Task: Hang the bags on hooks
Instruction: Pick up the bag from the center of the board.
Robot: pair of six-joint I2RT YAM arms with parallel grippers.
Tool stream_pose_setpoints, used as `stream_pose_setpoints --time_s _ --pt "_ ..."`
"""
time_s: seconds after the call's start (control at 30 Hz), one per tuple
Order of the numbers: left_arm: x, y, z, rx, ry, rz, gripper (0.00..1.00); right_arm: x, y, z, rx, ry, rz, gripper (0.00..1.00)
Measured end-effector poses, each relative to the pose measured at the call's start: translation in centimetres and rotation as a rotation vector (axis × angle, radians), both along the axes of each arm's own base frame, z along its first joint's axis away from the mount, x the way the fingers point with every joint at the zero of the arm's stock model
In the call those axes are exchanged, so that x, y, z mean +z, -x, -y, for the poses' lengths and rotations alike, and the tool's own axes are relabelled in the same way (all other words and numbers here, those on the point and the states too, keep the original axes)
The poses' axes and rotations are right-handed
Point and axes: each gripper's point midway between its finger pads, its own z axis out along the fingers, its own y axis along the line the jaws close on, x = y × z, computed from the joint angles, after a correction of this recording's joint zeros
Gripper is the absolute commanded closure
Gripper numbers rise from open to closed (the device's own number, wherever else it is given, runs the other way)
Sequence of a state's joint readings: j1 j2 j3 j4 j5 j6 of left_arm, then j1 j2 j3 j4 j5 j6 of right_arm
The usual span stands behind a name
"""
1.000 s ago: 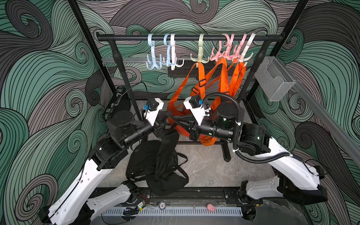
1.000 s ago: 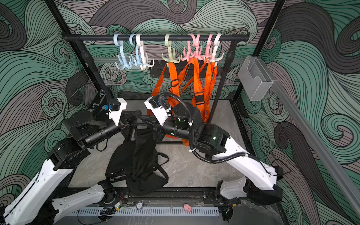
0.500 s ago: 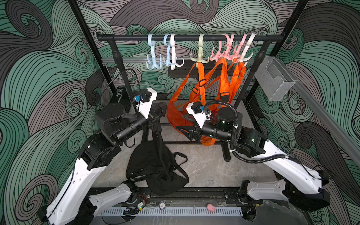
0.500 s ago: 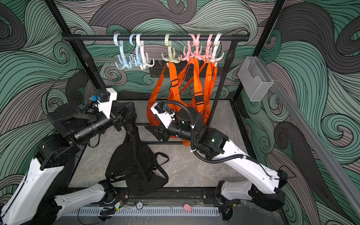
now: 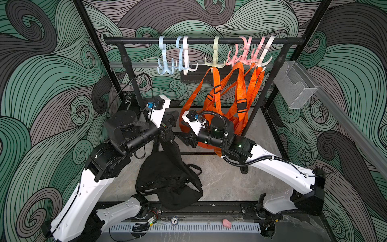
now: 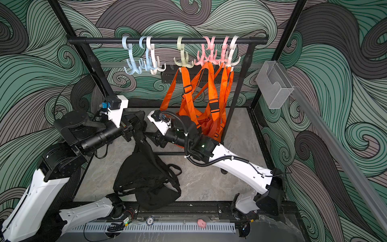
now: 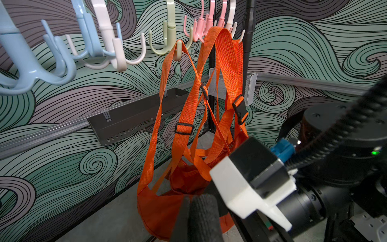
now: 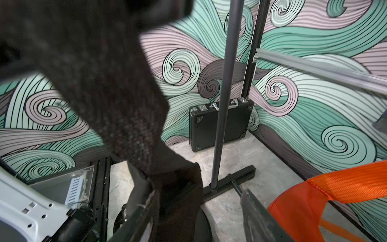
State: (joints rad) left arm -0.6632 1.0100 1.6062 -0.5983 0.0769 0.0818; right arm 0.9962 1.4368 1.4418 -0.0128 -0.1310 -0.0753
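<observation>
While the left gripper (image 5: 169, 126) is clamped on the black strap (image 5: 167, 144), it alone carries the black bag (image 5: 167, 180). The strap runs steeply down from the jaws. The bag's body sits slumped at the front edge of the cell floor (image 5: 219, 178), between the two arm bases and nearer the left one. The right gripper (image 8: 194, 209) sits just beside the strap with its jaws apart. The webbing lies against one finger and is not pinched.

Above and behind, the rail (image 5: 205, 40) holds free blue hooks (image 5: 165, 62) and a white hook (image 5: 185, 60) towards its left end. The hooks further right are crowded with the orange bags (image 5: 230, 94).

With one narrow pinch taking the load, the strap could slide out once the body leaves the floor. The loop also looks flattened, so it may brush past a prong without catching. The hooks hang loose on the rail and could swing away if pushed. The right fingers are close enough to snag the webbing as it rises.

A second ago the two grippers were low and close together on the strap, with the right one shut. Since then the right has let go. The left wrist has risen a little towards the rack, drawing the top of the bag up into a tighter column.
</observation>
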Motion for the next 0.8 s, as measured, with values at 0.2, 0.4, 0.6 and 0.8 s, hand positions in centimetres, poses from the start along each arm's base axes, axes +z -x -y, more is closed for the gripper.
stream_pose_setpoints --time_s 0.2,0.4,0.6,0.8 --pt "-0.3 0.0 0.0 0.003 -0.009 -0.011 1.0 1.5 0.0 -0.1 0.019 -0.053 0.032 0.39" --pt "-0.6 -0.2 -0.1 0.014 -0.021 -0.017 1.0 2.1 1.2 -0.3 0.079 -0.08 0.038 0.39" --pt "-1.3 -0.6 0.1 0.015 -0.039 -0.039 1.0 3.1 1.8 0.3 0.088 -0.111 0.051 0.45" --pt "-1.5 -0.9 0.4 0.015 -0.047 -0.049 1.0 4.0 1.7 0.4 0.071 -0.135 0.057 0.58"
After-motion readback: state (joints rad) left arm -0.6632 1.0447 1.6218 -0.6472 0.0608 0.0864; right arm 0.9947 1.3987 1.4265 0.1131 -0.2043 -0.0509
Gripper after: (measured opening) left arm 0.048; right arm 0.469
